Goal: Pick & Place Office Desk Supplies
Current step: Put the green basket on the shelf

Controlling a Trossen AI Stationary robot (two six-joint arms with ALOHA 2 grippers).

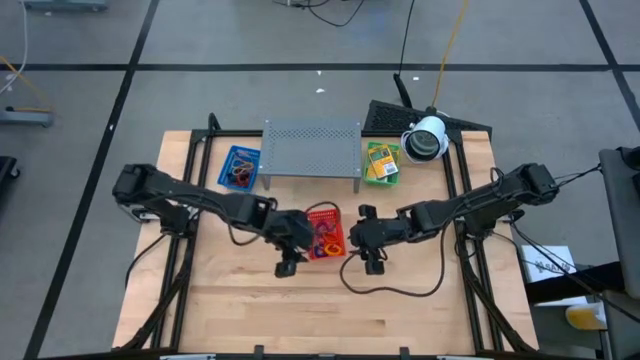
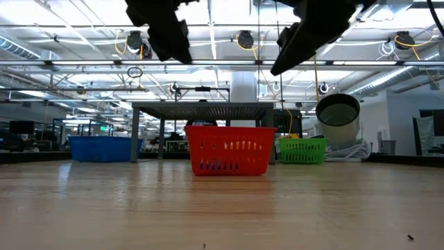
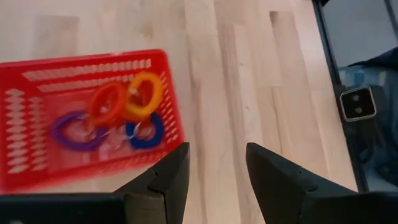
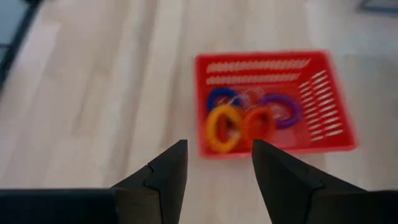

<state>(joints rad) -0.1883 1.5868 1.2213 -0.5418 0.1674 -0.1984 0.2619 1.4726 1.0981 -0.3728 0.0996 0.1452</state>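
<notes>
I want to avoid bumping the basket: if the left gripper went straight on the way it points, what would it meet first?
Probably bare table: the left gripper points just beside the red basket, though depth is unclear.

In the low view, the upper edge of the frame cuts off both arms; you see both sets of fingertips there. The red basket (image 2: pixel 229 149) wall hides its contents at centre frame. In the high view, the loops in the blue basket (image 1: pixel 240 167), upper left of centre, are too small to count. In the right wrist view, the red basket and its coloured loops (image 4: pixel 249 118) are blurred.
</notes>
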